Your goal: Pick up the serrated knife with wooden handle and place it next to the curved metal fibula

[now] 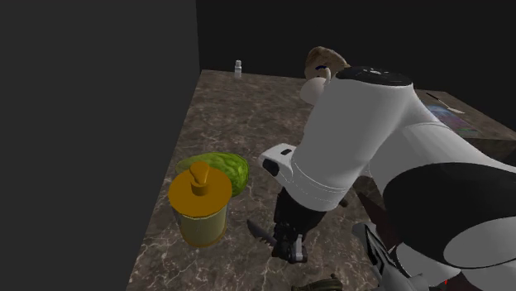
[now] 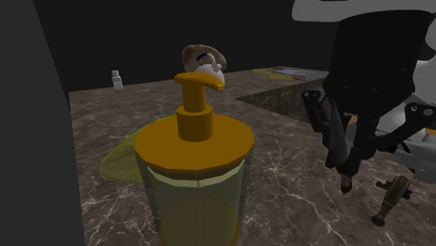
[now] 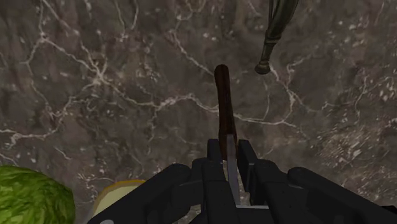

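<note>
My gripper (image 1: 289, 248) hangs just above the dark marble counter (image 1: 231, 107) and is shut on the knife (image 3: 224, 108). The fingers (image 3: 210, 167) clasp the grey blade, and the dark brown wooden handle (image 1: 260, 231) sticks out past them. In the second exterior view the handle (image 2: 318, 115) points down below the fingers. The fibula (image 3: 275, 35), a slim dull metal piece with a knobbed end, lies on the counter a short way beyond and beside the handle tip. It also lies off to the side of the gripper.
An orange-capped pump dispenser (image 1: 199, 202) and a green leafy head (image 1: 223, 169) stand close to the gripper on the shoulder view's left. A small white bottle (image 1: 238, 69) and a brown-topped figure (image 1: 324, 62) sit at the back. A dark wall (image 1: 99, 124) borders the counter's left.
</note>
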Controlling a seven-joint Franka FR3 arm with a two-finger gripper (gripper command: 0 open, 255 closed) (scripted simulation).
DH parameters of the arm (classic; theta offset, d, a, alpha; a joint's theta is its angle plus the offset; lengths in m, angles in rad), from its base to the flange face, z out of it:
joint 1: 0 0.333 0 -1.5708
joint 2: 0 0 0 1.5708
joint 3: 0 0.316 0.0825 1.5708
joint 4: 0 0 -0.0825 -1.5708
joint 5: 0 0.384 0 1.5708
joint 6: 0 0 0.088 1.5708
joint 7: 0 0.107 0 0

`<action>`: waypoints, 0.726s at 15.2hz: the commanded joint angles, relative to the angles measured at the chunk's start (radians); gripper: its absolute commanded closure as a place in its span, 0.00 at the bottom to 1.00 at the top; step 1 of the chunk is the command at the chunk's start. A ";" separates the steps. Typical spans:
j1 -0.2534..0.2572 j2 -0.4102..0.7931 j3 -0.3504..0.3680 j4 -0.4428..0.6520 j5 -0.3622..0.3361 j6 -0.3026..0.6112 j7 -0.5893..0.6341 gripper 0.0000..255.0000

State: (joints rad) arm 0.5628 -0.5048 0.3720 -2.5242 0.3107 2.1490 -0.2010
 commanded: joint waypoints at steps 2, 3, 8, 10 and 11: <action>0.002 0.017 0.009 -0.028 0.006 0.046 -0.003 1.00; 0.002 0.023 0.011 -0.037 0.008 0.061 -0.004 1.00; 0.005 0.060 0.024 -0.079 0.016 0.140 -0.010 1.00; 0.008 0.078 0.027 -0.095 0.018 0.172 -0.011 1.00; 0.010 0.087 0.028 -0.102 0.018 0.189 -0.011 1.00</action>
State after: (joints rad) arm 0.5680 -0.4274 0.3968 -2.6022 0.3250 2.3528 -0.2104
